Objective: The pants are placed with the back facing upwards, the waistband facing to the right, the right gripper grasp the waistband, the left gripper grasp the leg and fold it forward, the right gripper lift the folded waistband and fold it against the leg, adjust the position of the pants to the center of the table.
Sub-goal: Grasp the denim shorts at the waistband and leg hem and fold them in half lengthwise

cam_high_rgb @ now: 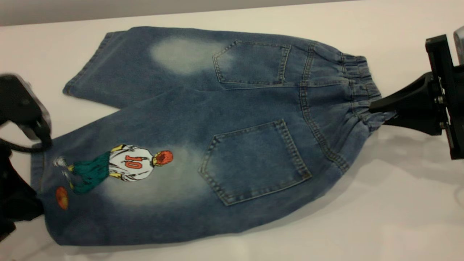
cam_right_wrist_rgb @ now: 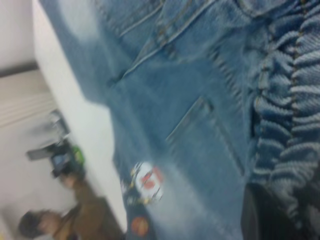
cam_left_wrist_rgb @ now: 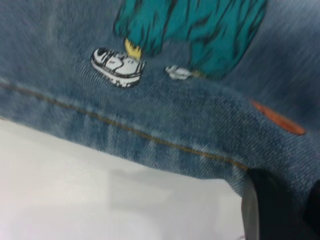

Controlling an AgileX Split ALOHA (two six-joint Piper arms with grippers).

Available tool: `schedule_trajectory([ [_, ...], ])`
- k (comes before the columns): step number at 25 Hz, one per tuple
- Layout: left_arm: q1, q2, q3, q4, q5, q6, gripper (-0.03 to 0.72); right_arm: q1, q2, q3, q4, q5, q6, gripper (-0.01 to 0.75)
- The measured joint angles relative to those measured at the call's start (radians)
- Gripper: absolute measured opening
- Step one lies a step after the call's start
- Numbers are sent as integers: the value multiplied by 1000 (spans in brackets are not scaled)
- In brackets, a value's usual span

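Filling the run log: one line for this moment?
blue faded-denim pants: flat, back up | right pincer: shut on ruffled waistband | left pincer: shut on printed leg hem

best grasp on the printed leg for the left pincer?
Take the leg by its stitched hem near the orange basketball, coming from the open end at the exterior view's left. That edge is held slightly off the table, where the left pincer grips it.

Take the pants point(cam_high_rgb: 203, 145) as your landmark. Bare table point(cam_high_rgb: 380, 217) lies open along their near side and past their far edge. At their waistband end the right gripper point(cam_high_rgb: 373, 107) blocks your way; at the printed leg's hem, the left gripper point(cam_high_rgb: 40, 145) does.
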Motion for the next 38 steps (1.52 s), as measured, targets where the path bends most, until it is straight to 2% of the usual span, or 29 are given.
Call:
schedule_trajectory([
  [3, 0, -91, 0, 14, 79, 0, 114, 0, -30, 48, 0, 48, -19, 57],
  [7, 1, -214, 0, 16, 180, 0, 114, -14, -103, 125, -1, 45, -29, 57],
  [11, 1, -350, 0, 68, 285, -27, 114, -65, -195, 218, -4, 43, -30, 57],
  [14, 2, -478, 0, 159, 294, -112, 113, -119, -262, 285, -5, 43, -27, 57],
  [17, 2, -589, -1, 262, 248, -213, 113, -159, -316, 321, -9, 55, 8, 57],
  [23, 2, -646, -2, 488, 95, -450, 113, -160, -335, 312, -7, 97, 93, 57],
  [29, 3, -508, -53, 684, -37, -639, 113, -157, -332, 235, -6, 112, 184, 58],
  [33, 3, -380, -136, 785, -116, -741, 113, -157, -332, 171, -6, 77, 239, 58],
  [38, 25, -194, -285, 801, -169, -771, 113, -157, -332, 117, -4, -8, 291, 59],
])
